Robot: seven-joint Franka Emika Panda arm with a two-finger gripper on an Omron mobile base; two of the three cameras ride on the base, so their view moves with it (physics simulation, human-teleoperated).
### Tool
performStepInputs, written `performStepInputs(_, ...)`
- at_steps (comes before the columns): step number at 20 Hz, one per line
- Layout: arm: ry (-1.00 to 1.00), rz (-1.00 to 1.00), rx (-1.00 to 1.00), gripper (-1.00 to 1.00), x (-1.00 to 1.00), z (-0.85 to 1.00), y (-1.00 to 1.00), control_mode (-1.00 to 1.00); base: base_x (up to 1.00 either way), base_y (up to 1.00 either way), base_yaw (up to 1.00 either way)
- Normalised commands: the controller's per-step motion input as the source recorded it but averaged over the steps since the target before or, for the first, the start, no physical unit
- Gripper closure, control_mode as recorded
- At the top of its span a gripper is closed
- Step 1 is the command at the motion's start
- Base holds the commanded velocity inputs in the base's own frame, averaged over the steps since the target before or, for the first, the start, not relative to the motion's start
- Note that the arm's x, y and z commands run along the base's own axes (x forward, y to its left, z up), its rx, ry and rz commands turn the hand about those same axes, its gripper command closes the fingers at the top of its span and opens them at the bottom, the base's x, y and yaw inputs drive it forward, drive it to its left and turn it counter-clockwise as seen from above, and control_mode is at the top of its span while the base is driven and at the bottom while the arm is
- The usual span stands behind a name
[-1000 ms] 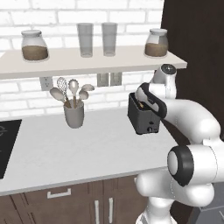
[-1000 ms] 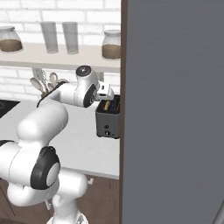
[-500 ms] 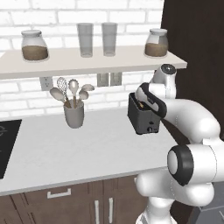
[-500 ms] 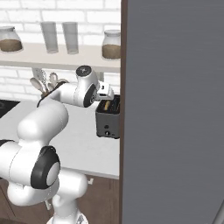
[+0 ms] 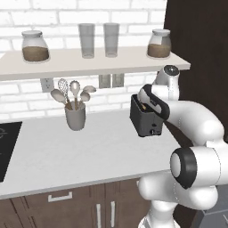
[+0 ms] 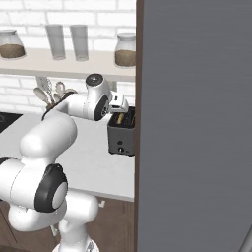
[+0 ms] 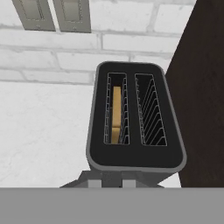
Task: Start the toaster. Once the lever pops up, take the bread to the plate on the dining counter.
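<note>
Nothing had moved since the earlier pictures: my gripper (image 6: 119, 102) still hung just above the toaster (image 7: 133, 122), looking down into its slots. I could not tell how far the jaws stood apart, nor whether they touched anything. Bread (image 7: 116, 114) sat upright in the left slot. Close on the right stood a dark wall panel (image 7: 201, 96); a utensil crock (image 5: 75, 116) stood well apart on the worktop (image 5: 89, 151).
</note>
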Motion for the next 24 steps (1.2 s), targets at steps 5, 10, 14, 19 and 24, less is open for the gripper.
performStepInputs(5, 0.00, 0.00, 0.00, -1.00, 0.00, 0.00, 0.00, -1.00, 0.00, 0.00, 0.00)
performStepInputs(10, 0.00, 0.00, 0.00, -1.00, 0.00, 0.00, 0.00, -1.00, 0.00, 0.00, 0.00)
performStepInputs(14, 0.00, 0.00, 0.00, -1.00, 0.00, 0.00, 0.00, -1.00, 0.00, 0.00, 0.00)
performStepInputs(19, 0.00, 0.00, 0.00, -1.00, 0.00, 0.00, 0.00, -1.00, 0.00, 0.00, 0.00)
performStepInputs(24, 0.00, 0.00, 0.00, -1.00, 0.00, 0.00, 0.00, -1.00, 0.00, 0.00, 0.00)
